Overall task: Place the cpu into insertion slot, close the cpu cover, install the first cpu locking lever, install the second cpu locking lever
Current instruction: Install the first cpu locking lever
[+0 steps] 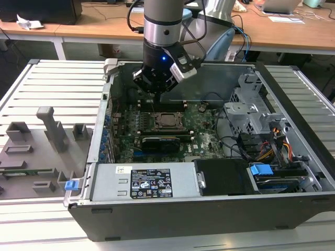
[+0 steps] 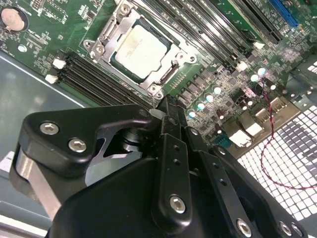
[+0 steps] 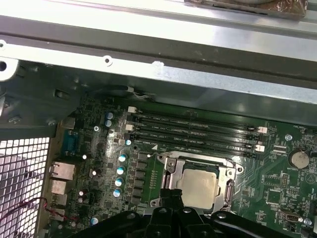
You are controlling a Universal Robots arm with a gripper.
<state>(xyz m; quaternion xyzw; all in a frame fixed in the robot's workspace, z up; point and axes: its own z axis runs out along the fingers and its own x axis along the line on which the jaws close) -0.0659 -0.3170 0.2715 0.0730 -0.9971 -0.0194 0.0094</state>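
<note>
The black claw (image 2: 166, 106), fingers pressed together and holding nothing, hovers just above the small silvery-grey square cpu (image 2: 140, 51), which sits in the black square insertion slot (image 2: 167, 74) beneath the silvery metal-frame cpu cover (image 2: 116, 27), apparently positioned for levering.

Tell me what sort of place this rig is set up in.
Likely a robotics lab or electronics workshop. An open computer case lies on a slatted metal workbench, grey fixture blocks sit beside it, and wooden desks with cables run behind. The arm's claw hangs over the motherboard.
</note>
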